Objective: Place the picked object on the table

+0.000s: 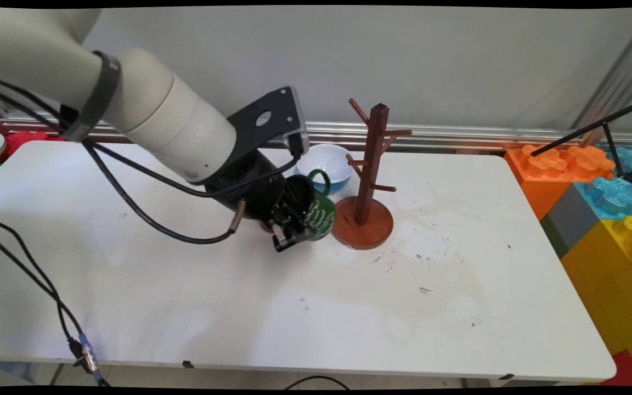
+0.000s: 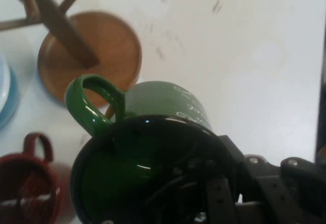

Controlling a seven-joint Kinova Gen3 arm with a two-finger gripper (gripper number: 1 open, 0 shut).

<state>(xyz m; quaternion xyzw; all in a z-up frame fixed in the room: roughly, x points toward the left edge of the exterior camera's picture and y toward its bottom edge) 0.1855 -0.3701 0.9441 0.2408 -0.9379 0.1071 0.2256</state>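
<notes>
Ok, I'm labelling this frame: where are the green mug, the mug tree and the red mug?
green mug (image 1: 321, 216): main view, on its lettered side wall.
mug tree (image 1: 375, 148): main view, on its upright post.
red mug (image 2: 30, 193): hand view, on its rim, lower left.

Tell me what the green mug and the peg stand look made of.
Green mug: probably glazed ceramic; glossy highlights on its handle and rim. Peg stand: looks like reddish-brown wood with a smooth satin finish; faint grain shows on its round base. The pincer grips the mug's rim.
</notes>
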